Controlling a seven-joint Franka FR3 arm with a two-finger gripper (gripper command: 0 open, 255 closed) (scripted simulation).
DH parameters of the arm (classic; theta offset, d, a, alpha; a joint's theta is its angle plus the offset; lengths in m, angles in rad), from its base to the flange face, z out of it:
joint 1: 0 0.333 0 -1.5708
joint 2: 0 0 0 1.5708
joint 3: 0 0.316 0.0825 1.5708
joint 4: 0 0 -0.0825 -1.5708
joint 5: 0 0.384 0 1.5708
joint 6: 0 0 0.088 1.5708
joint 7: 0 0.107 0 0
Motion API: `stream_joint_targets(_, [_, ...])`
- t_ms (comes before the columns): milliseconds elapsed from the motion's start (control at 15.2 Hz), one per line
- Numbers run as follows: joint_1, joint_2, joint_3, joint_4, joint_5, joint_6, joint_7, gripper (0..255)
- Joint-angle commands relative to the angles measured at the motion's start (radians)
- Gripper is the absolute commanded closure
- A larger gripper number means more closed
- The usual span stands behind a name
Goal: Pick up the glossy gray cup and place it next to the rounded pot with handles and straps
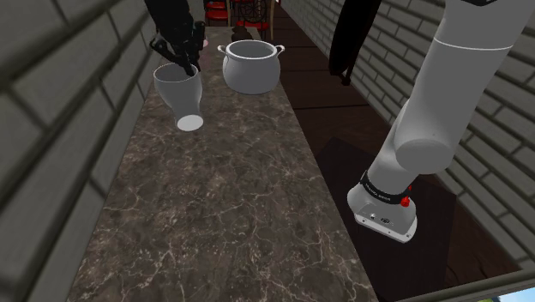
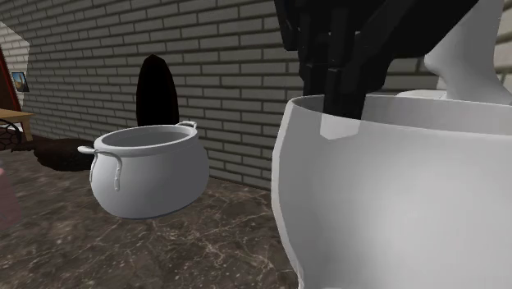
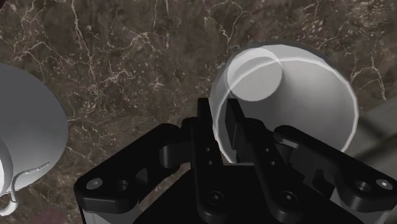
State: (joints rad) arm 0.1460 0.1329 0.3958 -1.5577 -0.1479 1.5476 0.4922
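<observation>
The black gripper (image 3: pixel 219 118) is clamped on the rim of the cup (image 3: pixel 305 95). One finger is inside the wall and the other outside, pinching the thin lip on the side nearest the pot. The cup is smooth, glossy and pale grey. It is wide at the mouth and tapers to a small round base. In the shoulder view the cup (image 1: pixel 178 93) hangs tilted under the gripper (image 1: pixel 184 64); whether its base touches the surface cannot be told.

Near the cup, with a gap between them, stands the pot (image 1: pixel 250 67). It is grey and round-bellied, with a rolled rim, two loop handles and thin straps running down from them. Both are over a long countertop (image 1: pixel 223 197) of dark brown marble with white veins, which runs beside a grey brick wall (image 1: pixel 51 103).

The white arm (image 1: pixel 446 94) rises steeply from its mount at the shoulder view's lower right. The black hand comes down onto the cup from above.
</observation>
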Motion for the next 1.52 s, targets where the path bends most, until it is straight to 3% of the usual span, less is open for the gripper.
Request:
stream_joint_targets(0, [0.003, 0.008, 0.001, 0.038, -0.003, -0.031, -0.001, 255])
stream_joint_targets(1188, [0.050, 0.120, 0.013, 0.435, -0.053, -0.325, -0.005, 255])
stream_joint_targets(1254, [0.050, 0.121, 0.013, 0.437, -0.053, -0.326, -0.005, 255])
stream_joint_targets(1452, [-0.013, 0.063, -0.014, 0.360, -0.034, -0.294, -0.081, 255])
